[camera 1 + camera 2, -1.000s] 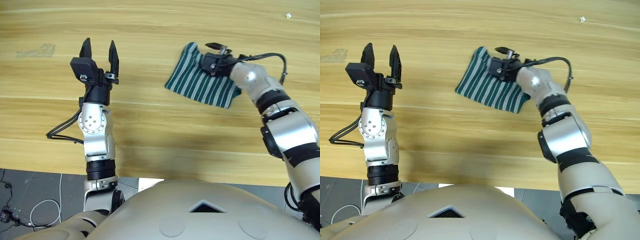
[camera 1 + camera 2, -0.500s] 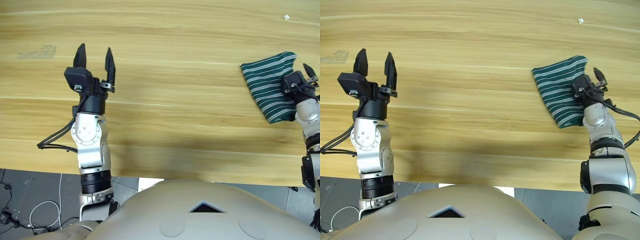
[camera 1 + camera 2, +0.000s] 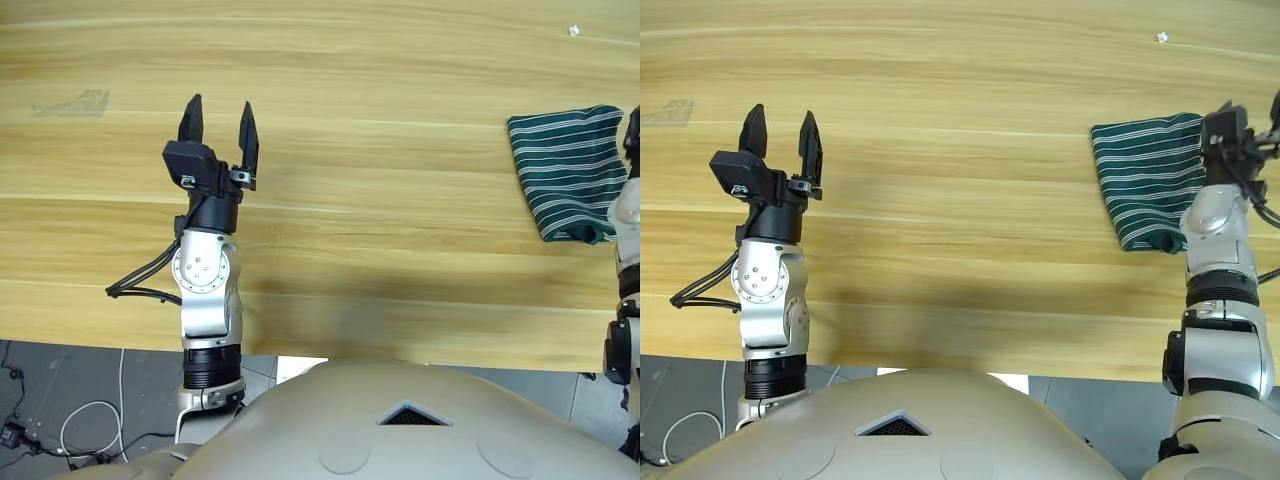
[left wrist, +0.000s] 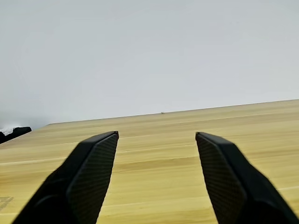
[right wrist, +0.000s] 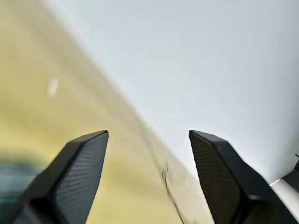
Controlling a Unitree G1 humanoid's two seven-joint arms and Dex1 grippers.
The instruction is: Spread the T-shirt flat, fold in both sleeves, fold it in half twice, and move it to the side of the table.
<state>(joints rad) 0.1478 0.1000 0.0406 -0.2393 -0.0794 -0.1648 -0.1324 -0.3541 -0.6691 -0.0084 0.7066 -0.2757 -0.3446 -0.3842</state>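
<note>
Wooden table (image 3: 400, 60), folded green-striped T-shirt (image 3: 565, 170) at right, left end effector (image 3: 221, 102) and right end effector (image 5: 148, 133) spread

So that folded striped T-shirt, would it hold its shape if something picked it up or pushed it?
Probably floppy: the T-shirt is soft cloth with rumpled edges, so lifted by one corner its folds would likely sag open. Pushed, it should slide on the smooth wooden table, perhaps bunching.

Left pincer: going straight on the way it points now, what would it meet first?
The way looks free: ahead of the left pincer lies only bare table up to its far edge. The folded T-shirt sits off to the right, out of line. Whether it tilts toward the wood is unclear.
</note>
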